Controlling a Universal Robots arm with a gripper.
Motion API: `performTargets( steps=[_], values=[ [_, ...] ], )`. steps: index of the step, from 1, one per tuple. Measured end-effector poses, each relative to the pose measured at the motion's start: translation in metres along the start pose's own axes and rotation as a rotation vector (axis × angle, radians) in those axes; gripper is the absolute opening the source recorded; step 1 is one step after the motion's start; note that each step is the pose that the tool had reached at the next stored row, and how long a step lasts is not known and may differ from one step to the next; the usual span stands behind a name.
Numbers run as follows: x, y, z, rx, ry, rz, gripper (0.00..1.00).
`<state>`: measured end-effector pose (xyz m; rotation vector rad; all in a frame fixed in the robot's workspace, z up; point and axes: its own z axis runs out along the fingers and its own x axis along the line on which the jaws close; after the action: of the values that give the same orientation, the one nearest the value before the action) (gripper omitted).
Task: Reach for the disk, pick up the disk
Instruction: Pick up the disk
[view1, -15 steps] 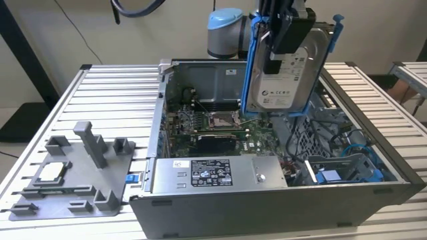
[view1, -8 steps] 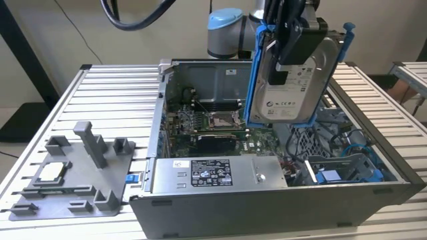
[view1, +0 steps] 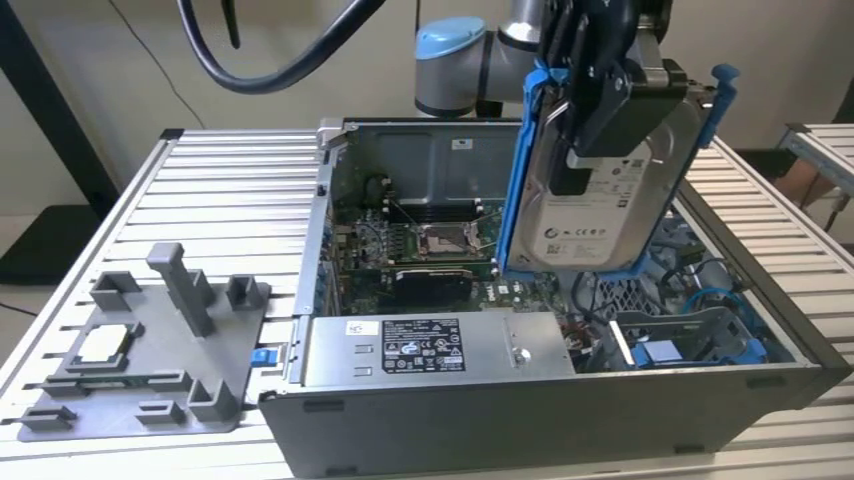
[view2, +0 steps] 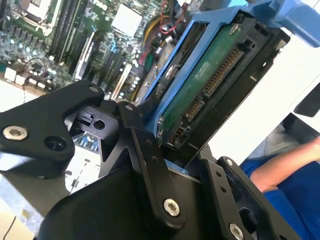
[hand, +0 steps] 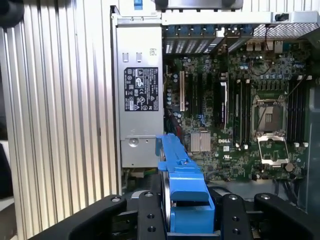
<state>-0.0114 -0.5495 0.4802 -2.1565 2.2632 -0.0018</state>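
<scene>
We see end effector (view1: 601, 110) pinching disk (view1: 601, 215) by blue bracket, held upright above open case (view1: 534, 410), clearing components.

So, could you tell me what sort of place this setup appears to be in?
Probably a robotics lab bench for computer disassembly work: an open computer case sits on a slatted metal table, a grey fixture tray lies beside it, and the gripper holds the disk above the case.

Slatted metal table (view1: 200, 190), plain beige wall (view1: 107, 60).
</scene>
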Motion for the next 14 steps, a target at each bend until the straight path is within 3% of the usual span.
performTargets(
  steps=[5,14],
  values=[
    [0.0064,-0.0107,0.0004,-0.0001,0.0,0.0,0.0],
    [0.0147,-0.04,0.0012,-0.0005,-0.0001,0.0,0.0]
  ],
)
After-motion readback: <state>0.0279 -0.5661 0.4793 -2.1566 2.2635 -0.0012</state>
